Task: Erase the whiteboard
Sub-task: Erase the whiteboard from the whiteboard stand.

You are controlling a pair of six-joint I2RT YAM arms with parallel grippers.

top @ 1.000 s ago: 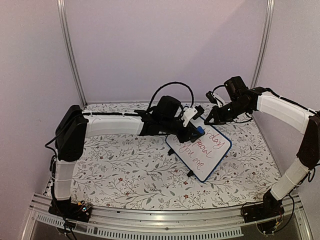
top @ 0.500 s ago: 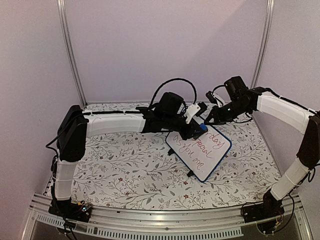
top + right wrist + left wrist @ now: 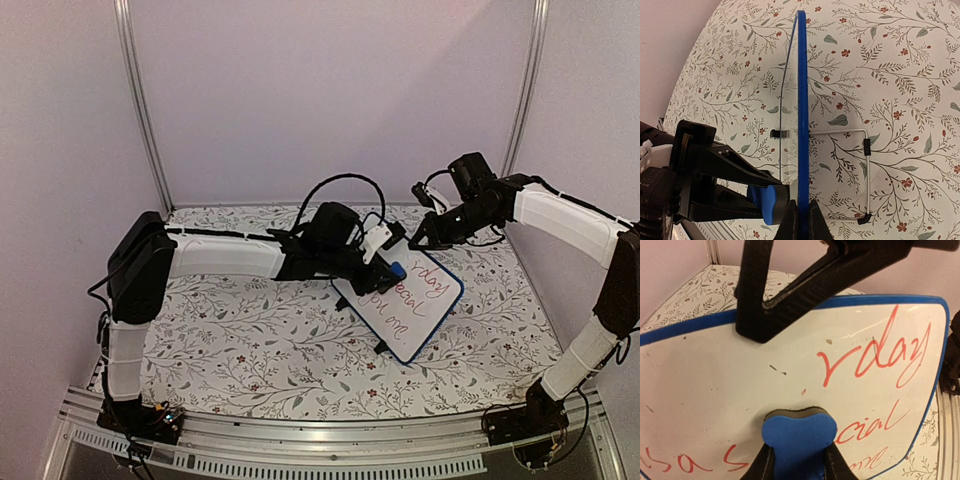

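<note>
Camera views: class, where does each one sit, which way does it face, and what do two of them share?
Top external: above and behind the arms, looking down at the table; the left arm and right arm show.
Left wrist: behind the left gripper, facing the whiteboard on its written face; its fingers pinch the eraser.
Right wrist: behind the right gripper, sighting along the whiteboard's blue edge, clamped between its fingers.
Shared: both wrist views show the eraser.

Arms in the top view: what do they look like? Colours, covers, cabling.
Both match: the left arm and right arm have white link covers between black joints. A black cable loops above the left wrist, and thinner black cabling runs by the right wrist. The fingers are black, angular plastic. No markings are visible.
</note>
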